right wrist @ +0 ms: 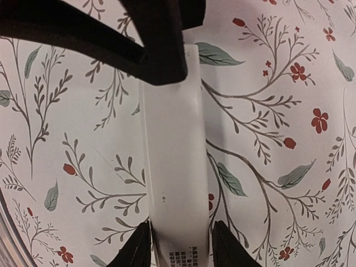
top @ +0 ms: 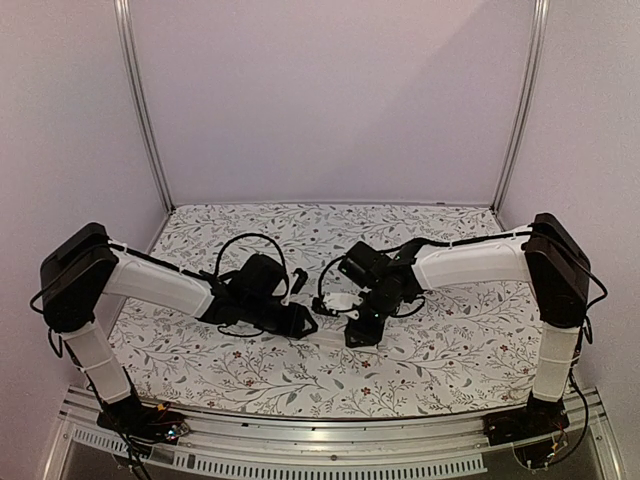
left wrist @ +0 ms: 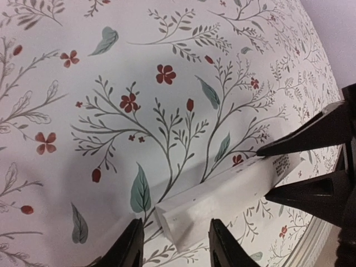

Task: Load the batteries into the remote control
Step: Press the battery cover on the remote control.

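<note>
The white remote control (left wrist: 222, 194) lies on the floral table cover, its plain back up; no battery recess shows. My right gripper (right wrist: 182, 225) is shut on its printed end, fingers pressed to both long sides; it also shows in the left wrist view (left wrist: 263, 173). My left gripper (left wrist: 176, 221) is open and straddles the other end, with a gap at its left finger (left wrist: 129, 247). In the top view both grippers meet at mid table, left (top: 305, 325) and right (top: 358, 335), and the remote (top: 328, 336) is mostly hidden under them. The blue and orange-red batteries are out of view.
The floral cover (top: 420, 360) spreads over the whole table. Plain walls with metal posts (top: 140, 100) close in the back and sides. A metal rail (top: 320, 435) runs along the near edge by the arm bases.
</note>
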